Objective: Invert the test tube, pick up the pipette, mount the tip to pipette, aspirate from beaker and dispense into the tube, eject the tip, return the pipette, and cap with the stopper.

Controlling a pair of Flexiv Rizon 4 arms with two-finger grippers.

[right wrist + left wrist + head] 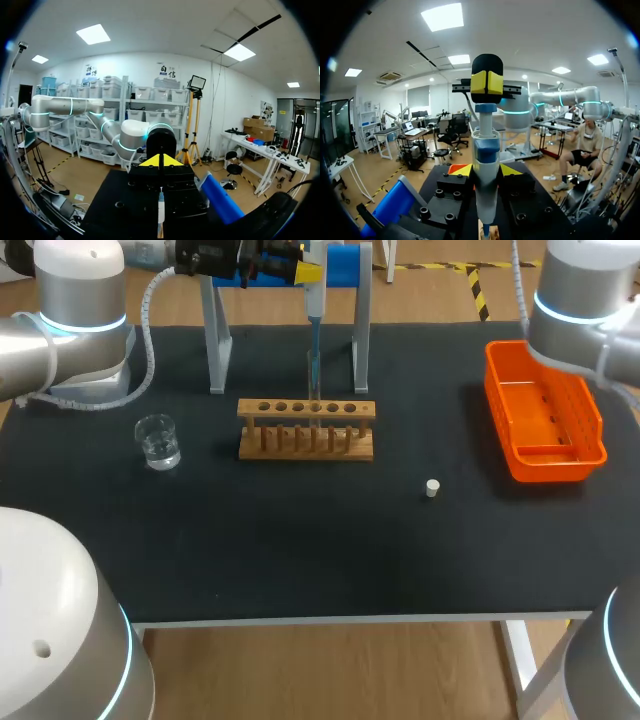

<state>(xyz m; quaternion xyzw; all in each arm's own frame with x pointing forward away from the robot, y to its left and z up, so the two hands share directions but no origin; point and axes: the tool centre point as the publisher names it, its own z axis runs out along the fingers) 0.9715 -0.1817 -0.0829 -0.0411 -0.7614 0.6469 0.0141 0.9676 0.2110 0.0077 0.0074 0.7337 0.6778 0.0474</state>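
Observation:
My left gripper (pixel 303 270) is shut on the pipette (pixel 314 302) and holds it upright above the wooden rack (pixel 305 430). The pipette's tip reaches down into the test tube (pixel 313 390), which stands in the rack. In the left wrist view, yellow fingertips (pixel 462 170) clamp the pipette's body (pixel 485 165) from both sides. My right gripper (pixel 487 82) is shut with its tips sitting on the plunger (pixel 485 108). In its own view the right gripper (pixel 160 161) has its tips closed together. A beaker (pixel 158 442) with clear liquid stands to the left of the rack. The white stopper (pixel 432 488) lies to the right of it.
An orange basket (pixel 545 410) sits at the right edge of the black table. The grey pipette stand (pixel 215 340) with a blue top (pixel 345 265) rises behind the rack. A joint of my right arm shows at the back right.

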